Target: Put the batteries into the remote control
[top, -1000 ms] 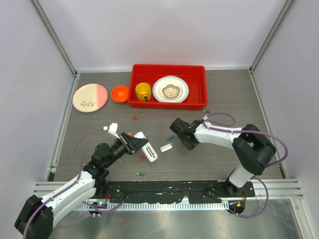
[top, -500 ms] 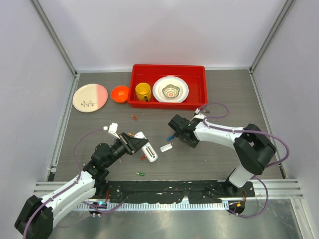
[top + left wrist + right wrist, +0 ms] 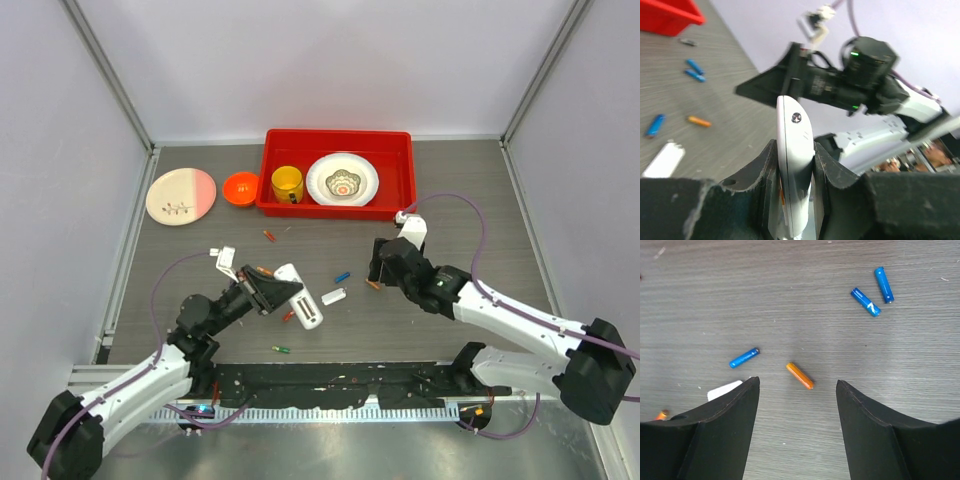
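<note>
While my left claw [image 3: 794, 167] was clamped shut on the remote control [image 3: 795, 131], pinching its front and back faces, my right claw [image 3: 797, 384] stood open and empty, touching nothing. Its fingers [image 3: 725, 430] hung over the table [image 3: 790, 280], well apart from each other.

My left pads hid the remote's lower part, and that wrist view was blurred, so I could not tell whether any cell sat inside. A white back cover [image 3: 724, 390] showed only as a corner behind one right finger, and a scrap of orange [image 3: 661, 415] at the frame's edge was too cut off to name.

An orange battery [image 3: 800, 375] lay between my right fingertips in the wrist view. A blue battery [image 3: 744, 358] lay just left of it, and two more blue batteries [image 3: 865, 302] lay near each other farther off to the right. From above, the cover sat between my two claws, just beside the remote's far end.
</note>
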### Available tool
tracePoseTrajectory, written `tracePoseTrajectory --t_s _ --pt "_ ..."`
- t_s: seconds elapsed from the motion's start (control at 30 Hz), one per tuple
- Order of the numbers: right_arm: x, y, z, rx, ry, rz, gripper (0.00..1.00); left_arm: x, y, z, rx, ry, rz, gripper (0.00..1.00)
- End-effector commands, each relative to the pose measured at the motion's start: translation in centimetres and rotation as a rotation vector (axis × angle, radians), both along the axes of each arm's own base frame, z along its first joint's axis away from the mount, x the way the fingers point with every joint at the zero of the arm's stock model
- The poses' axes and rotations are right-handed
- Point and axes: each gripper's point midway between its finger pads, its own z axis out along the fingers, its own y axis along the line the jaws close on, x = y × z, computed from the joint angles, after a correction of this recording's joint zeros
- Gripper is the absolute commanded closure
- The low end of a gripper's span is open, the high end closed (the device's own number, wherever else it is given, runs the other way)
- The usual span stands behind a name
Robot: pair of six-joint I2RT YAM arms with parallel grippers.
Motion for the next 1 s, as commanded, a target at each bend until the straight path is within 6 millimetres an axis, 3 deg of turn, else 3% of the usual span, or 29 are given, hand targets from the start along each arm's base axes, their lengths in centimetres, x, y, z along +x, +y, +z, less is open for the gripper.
tracePoseTrajectory --t_s 0.0,0.17,0.5,0.7,0.77,0.8,0.83,0.97 --pt "0.0 0.0 0.4 -0.034 -0.066 0.093 0.33 -3.5 -0.4 1.0 -0.069 -0.199 -0.082 1.0" --pt "-0.4 -0.2 -0.3 -0.041 -0.066 0.115 0.34 -5.1 -1.1 1.2 -0.076 -0.278 -0.118 1.0" --pt "-0.3 -0.7 0.6 -0.058 -0.112 0.127 0.34 -5.6 -1.2 1.3 -0.073 -0.322 -0.114 1.0" --pt "-0.1 -1.1 -0.3 -0.102 -0.094 0.116 0.36 -3.8 -1.0 0.5 -0.06 -0.238 -0.037 1.0" --pt "-0.4 -0.7 -0.8 -0.132 -0.046 0.151 0.37 -1.7 -1.0 -2.1 0.011 -0.09 0.047 1.0" --pt "-0.3 -0.4 -0.4 -0.136 -0.043 0.163 0.38 -1.0 -1.2 -1.6 0.01 -0.037 0.065 1.0" --pt "-0.4 -0.1 -0.6 -0.141 -0.026 0.18 0.4 -0.5 -1.2 -4.1 0.097 0.04 0.081 1.0" --pt "-0.6 0.7 -2.1 -0.177 0.033 0.244 0.41 -0.4 -1.4 -4.4 0.11 0.105 0.078 1.0"
